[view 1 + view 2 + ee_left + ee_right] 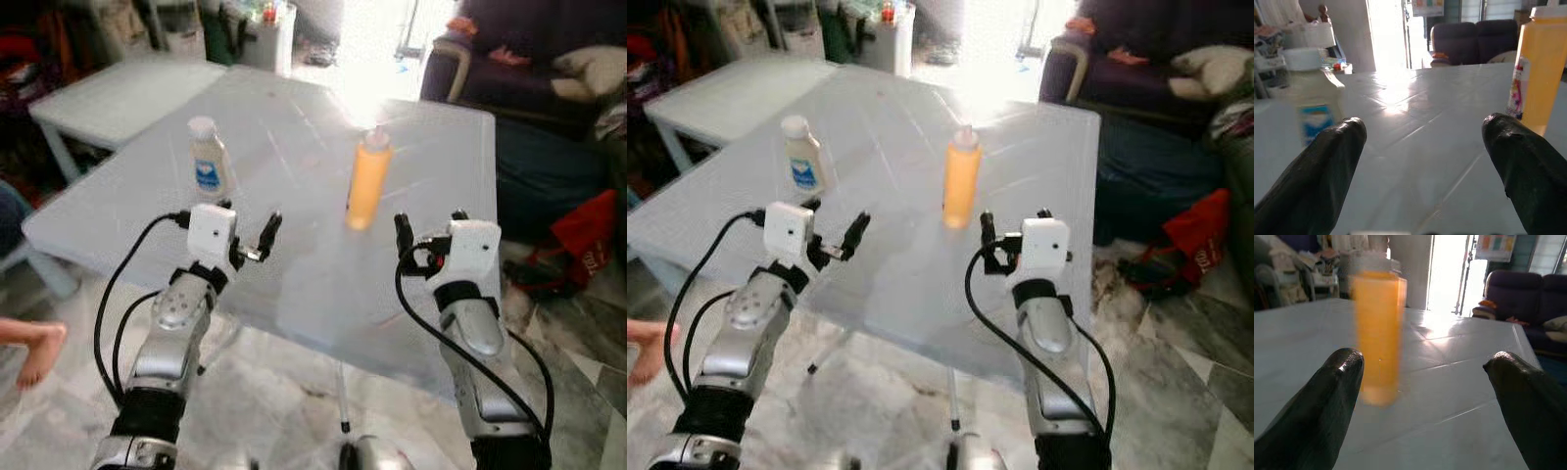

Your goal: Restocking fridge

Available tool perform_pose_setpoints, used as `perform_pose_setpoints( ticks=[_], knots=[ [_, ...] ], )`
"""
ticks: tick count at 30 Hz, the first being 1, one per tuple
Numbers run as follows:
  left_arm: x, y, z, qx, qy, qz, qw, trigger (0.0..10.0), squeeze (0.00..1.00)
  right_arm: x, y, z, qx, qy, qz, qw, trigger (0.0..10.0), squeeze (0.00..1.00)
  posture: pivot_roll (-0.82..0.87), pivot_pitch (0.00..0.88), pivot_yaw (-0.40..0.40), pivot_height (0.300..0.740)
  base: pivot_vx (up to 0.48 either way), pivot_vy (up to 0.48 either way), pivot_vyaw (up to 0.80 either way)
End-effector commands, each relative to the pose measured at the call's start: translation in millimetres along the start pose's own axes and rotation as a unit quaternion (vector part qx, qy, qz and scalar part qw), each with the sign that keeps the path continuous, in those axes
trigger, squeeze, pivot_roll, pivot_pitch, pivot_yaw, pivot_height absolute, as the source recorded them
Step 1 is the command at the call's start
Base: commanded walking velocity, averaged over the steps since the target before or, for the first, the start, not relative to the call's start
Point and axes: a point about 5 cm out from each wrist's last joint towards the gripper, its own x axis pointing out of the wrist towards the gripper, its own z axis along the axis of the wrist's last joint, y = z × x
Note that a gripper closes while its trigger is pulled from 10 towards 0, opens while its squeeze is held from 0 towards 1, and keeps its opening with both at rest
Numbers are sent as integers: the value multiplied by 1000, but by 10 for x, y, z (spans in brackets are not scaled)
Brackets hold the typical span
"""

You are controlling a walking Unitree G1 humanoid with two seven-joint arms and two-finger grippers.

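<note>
An orange bottle (368,179) with a white cap stands upright in the middle of the white table (294,284). A small pale bottle (208,161) with a blue label and white cap stands to its left. My left gripper (247,233) hovers open over the table, just in front of the pale bottle. Open as well, my right gripper (429,231) sits a little to the right of the orange bottle and nearer to me. The orange bottle (1378,335) appears blurred beyond one right fingertip (1330,396). Neither gripper holds anything.
A second white table (122,93) stands at the back left. A dark sofa (534,69) with cushions lies at the back right, a red bag (588,235) on the floor beside it. A person's bare foot (34,348) rests on the marble floor at the left.
</note>
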Motion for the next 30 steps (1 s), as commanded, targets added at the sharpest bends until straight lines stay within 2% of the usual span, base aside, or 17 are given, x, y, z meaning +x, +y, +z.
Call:
perform_pose_setpoints(
  ticks=[1, 6, 13, 20, 24, 30],
  knots=[
    [27, 2, 63, 2, -12, -1, 1000, 10000, 0, 21, -17, 46, -6, -10, -1, 1000, 10000, 0, -59, 0, -34, 740, 0, 0, 0],
    [25, -1, 66, 2, -13, -3, 1000, 10000, 0, 21, -18, 50, -8, -12, -1, 1000, 10000, 0, -59, 0, -32, 740, 0, 0, 0],
    [11, -16, 83, 1, -19, -17, 1000, 10000, 0, 111, -82, 105, -14, -24, -9, 1000, 10000, 0, -47, 1, -28, 740, 0, 0, 0],
    [-32, 28, 55, 2, -11, -14, 1000, 10000, 0, 149, -110, 170, -13, -34, -17, 999, 10000, 0, -42, 12, -21, 740, 0, 0, 0],
    [-45, 67, 74, 8, -9, -11, 1000, 10000, 0, 287, -131, 273, -30, -47, -2, 998, 10000, 0, -29, 35, -9, 740, 0, 0, 0],
    [-83, 95, 75, 11, -5, -13, 1000, 10000, 0, 357, -192, 340, -35, -57, -7, 998, 10000, 0, -20, 44, 3, 740, 0, 0, 0]
  ],
)
